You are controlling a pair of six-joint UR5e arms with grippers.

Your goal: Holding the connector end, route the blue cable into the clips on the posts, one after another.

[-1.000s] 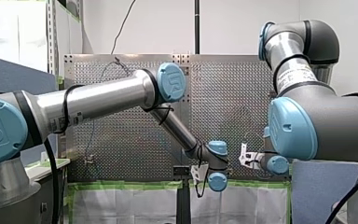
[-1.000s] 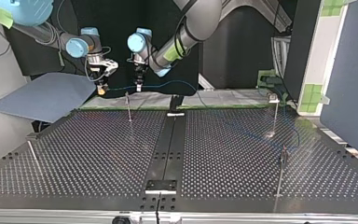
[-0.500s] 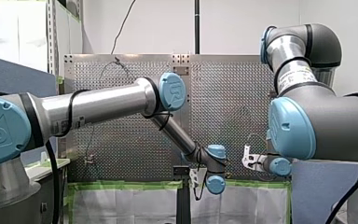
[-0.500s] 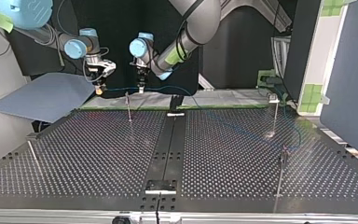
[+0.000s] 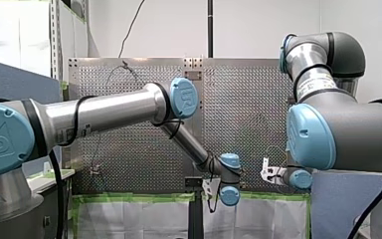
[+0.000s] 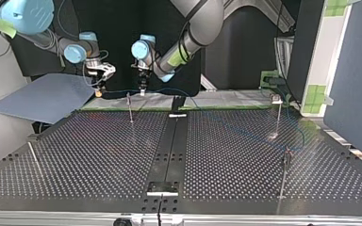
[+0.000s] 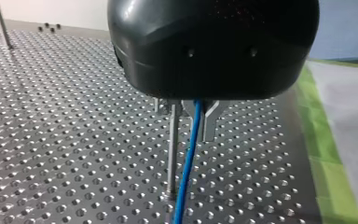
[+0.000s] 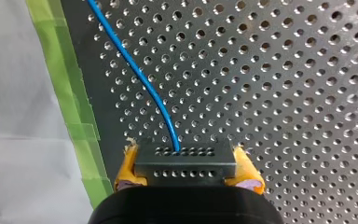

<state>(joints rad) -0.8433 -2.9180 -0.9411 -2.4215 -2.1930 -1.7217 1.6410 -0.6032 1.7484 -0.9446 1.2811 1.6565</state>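
**Connector clamped at the table's far edge**

My right gripper (image 8: 186, 165) pinches the black connector (image 8: 186, 175) between yellow pads, and the blue cable (image 8: 140, 77) runs out ahead of it. The cable passes through my left gripper (image 7: 195, 119), just beside a post (image 7: 172, 154); whether it clamps, I cannot tell. In the top view both hang near the table's (image 6: 75, 155) 11 o'clock edge

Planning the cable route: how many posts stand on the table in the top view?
4 posts: one at the far edge, left of centre; one far right; one near right; one near left. Others may be hidden.
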